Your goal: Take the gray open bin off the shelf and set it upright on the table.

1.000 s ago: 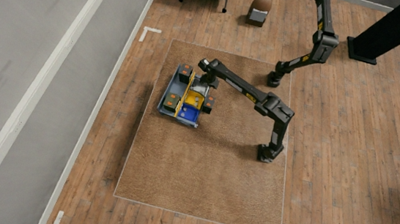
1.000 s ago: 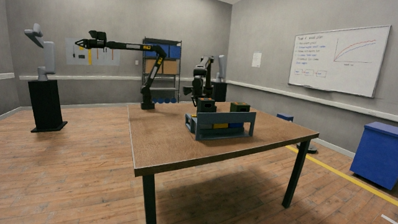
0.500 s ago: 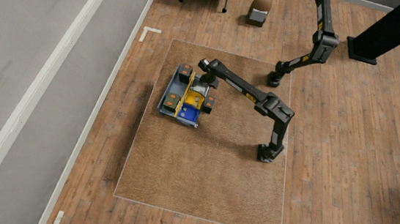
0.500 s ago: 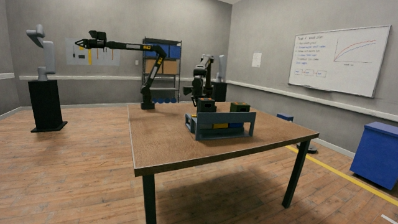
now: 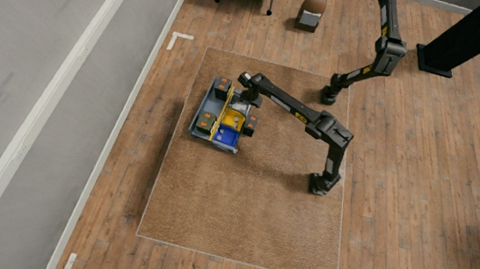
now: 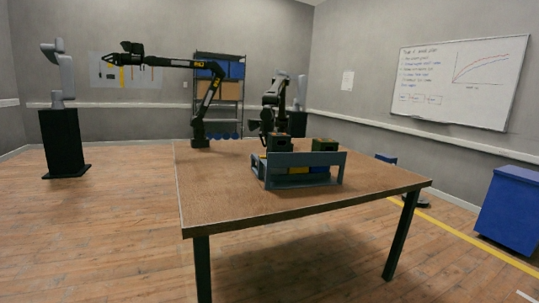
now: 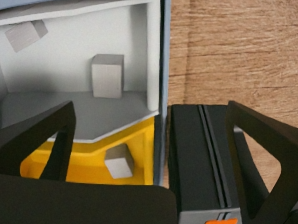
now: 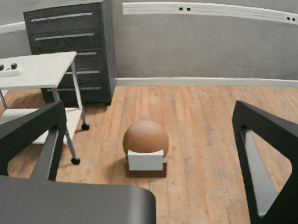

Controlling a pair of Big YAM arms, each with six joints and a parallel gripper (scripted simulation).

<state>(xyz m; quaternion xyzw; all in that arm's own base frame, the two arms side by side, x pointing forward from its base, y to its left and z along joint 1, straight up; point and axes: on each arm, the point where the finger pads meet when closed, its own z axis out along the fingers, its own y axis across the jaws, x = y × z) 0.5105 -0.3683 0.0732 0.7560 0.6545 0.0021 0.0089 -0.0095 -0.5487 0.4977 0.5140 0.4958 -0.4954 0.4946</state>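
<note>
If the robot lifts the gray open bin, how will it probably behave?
The gray open bin looks stiff, with straight walls, so it should hardly bend. Its gray blocks appear loose, so they may slide if it tilts. The yellow bin sits close beside it and might rub.

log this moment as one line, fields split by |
left tool: open, above gray bin | right tool: open, away from shelf | gray bin: on shelf, parts inside
</note>
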